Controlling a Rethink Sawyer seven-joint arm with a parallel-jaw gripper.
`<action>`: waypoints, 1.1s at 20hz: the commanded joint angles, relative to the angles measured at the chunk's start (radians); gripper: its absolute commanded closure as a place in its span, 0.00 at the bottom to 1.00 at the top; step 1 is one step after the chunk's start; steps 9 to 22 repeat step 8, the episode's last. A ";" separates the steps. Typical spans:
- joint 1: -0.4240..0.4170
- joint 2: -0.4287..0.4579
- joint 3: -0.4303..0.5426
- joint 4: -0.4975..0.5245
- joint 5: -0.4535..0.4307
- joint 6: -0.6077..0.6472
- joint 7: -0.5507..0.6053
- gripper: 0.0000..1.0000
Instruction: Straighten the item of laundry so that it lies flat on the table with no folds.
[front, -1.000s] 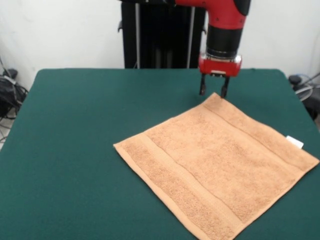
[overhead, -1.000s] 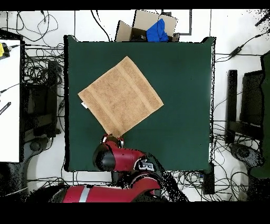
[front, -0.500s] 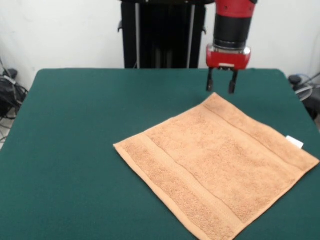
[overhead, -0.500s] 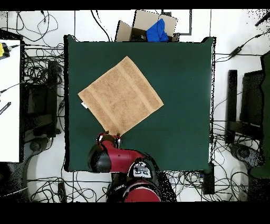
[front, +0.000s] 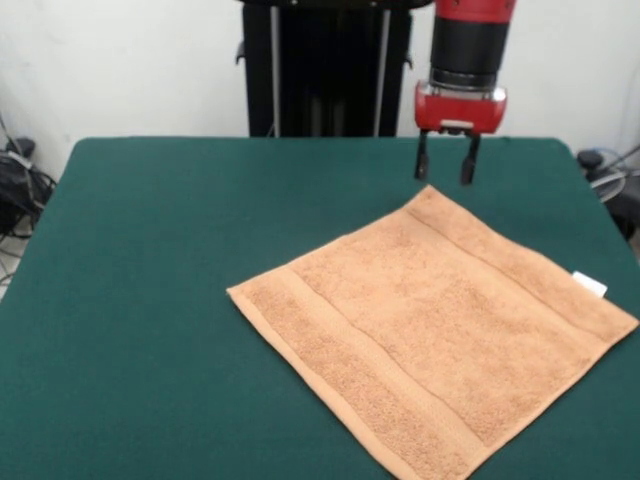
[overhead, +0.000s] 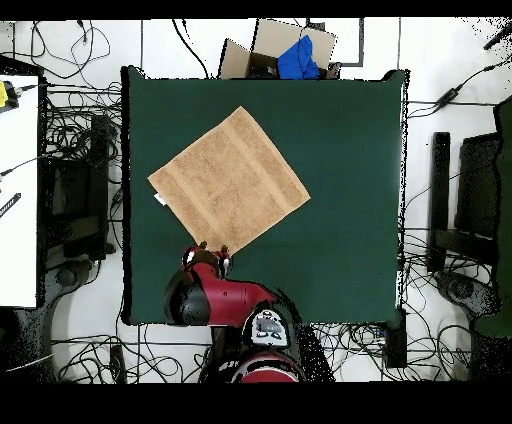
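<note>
Orange-tan terry towel spread flat, diamond-wise on the green desk, white tag at one corner, gripper above another corner, fingers released, broad bare felt beside the towel.

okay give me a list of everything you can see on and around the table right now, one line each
towel: one, orange-tan, lying flat and turned like a diamond on the table, no folds showing
tag: one, white, at a corner of the towel
table: one, dark green top, much bigger than the towel
cardboard box: one, brown, on the floor beyond the table's edge opposite the robot, with something blue in it
cables: many, black, on the floor around the table
gripper: one, red body with black fingers, open, empty, above the table just beyond the towel's nearest corner, not touching it
</note>
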 joint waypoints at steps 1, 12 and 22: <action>0.010 -0.030 -0.035 -0.008 0.070 0.111 0.181 0.00; 0.028 -0.047 -0.043 -0.007 0.091 0.124 0.179 0.00; 0.028 -0.047 -0.043 -0.007 0.091 0.124 0.179 0.00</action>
